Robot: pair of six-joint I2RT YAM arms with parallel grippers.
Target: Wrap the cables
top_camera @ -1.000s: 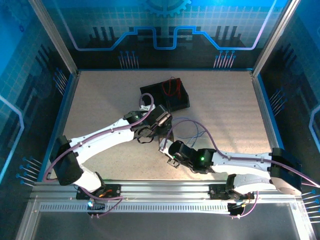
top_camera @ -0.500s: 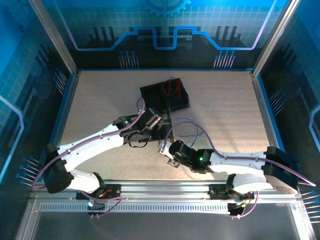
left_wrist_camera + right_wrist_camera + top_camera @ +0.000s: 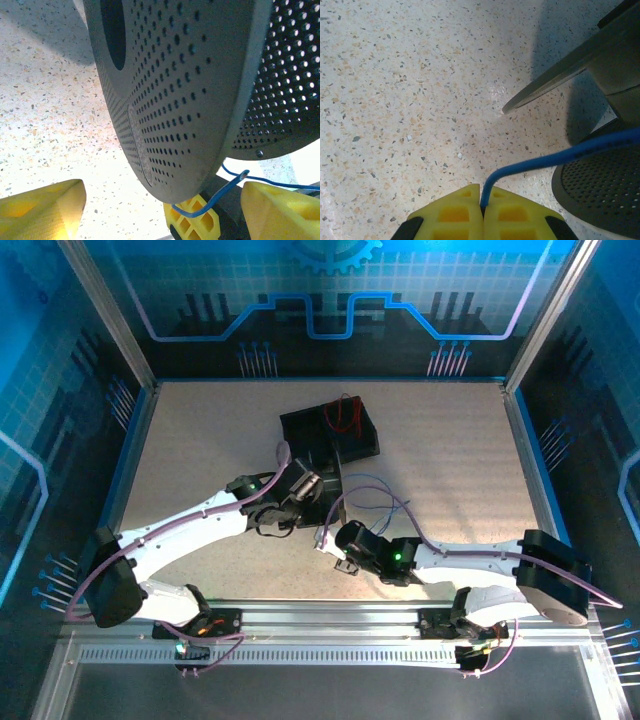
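The blue cable (image 3: pixel 555 159) is pinched between the yellow fingertips of my shut right gripper (image 3: pixel 482 200) and runs right toward a grey perforated reel (image 3: pixel 600 195). From above, the right gripper (image 3: pixel 326 538) sits low at mid-table, and the blue cable (image 3: pixel 385 492) loops behind it. The reel (image 3: pixel 190 90) hangs close between the wide-apart yellow fingers (image 3: pixel 45 207) of my left gripper (image 3: pixel 162 184), which is open, with the blue cable's end (image 3: pixel 225 187) curling under it. The left gripper (image 3: pixel 306 486) is just beyond the right one. The red cable (image 3: pixel 345 415) lies in a black tray (image 3: pixel 300 428).
The black tray stands at the back centre of the speckled table (image 3: pixel 200 440). Blue glass walls and a metal frame (image 3: pixel 520 390) close in the table on three sides. Bare tabletop lies to the left and right of the arms.
My left gripper has drawn back toward the near side, closer to the right gripper. The right gripper has barely moved, still shut on the blue cable.
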